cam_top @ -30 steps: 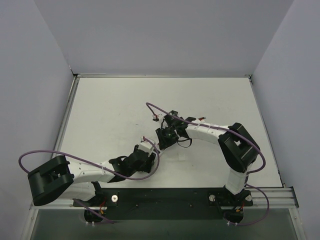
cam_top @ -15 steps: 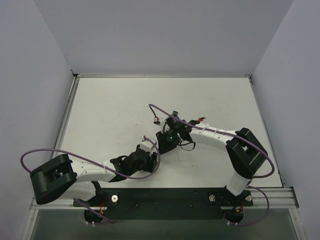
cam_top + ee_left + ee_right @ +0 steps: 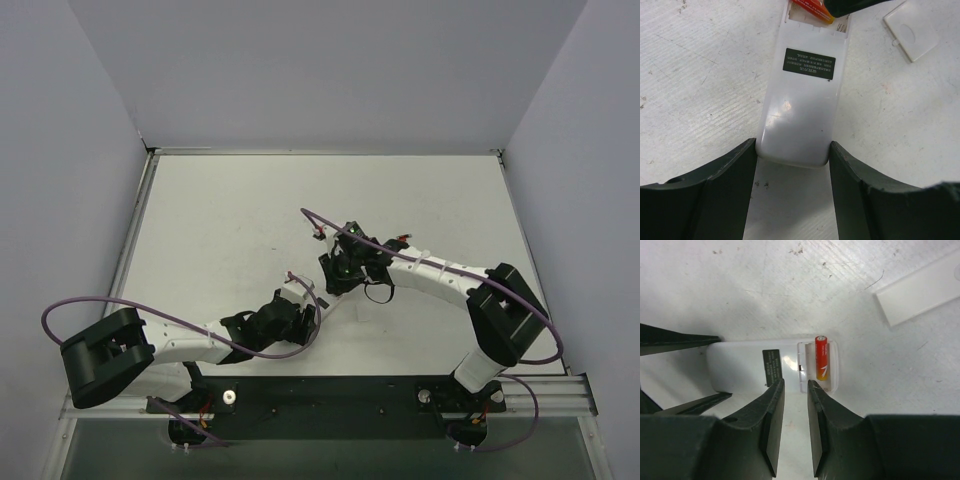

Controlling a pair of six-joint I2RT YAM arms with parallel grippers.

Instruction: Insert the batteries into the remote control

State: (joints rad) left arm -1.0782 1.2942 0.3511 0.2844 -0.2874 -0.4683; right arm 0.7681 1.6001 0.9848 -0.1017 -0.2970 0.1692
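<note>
The left arm point(image 3: 180, 345) stretches low across the table point(image 3: 700, 75) with its wrist turned inward; the right arm point(image 3: 440, 272) folds back from its raised elbow to meet it, the wrist pitched downward. The left gripper point(image 3: 793, 150) is clamped on the remote control point(image 3: 802, 110), one dark finger pressed to each long edge at the rounded end nearest the palm. The right gripper point(image 3: 795, 385) hovers over the remote's other end, its fingers parted by a narrow slot with nothing between them.

A dark rectangular label point(image 3: 809, 63) sits ahead of the left fingertips on the remote's white back; its pale print is too small to read.

The remote is smooth, glossy white plastic with rounded corners, lying flat on the scuffed, scratched white table. In its open bay, just beyond the right fingertips, lies a red battery point(image 3: 822, 364), a thin cylinder shading to yellow at the end nearer that gripper; its markings are illegible. A thin white plastic cover plate point(image 3: 910, 27) lies flat on the table, ahead and to the right of the left gripper, apart from the remote.
</note>
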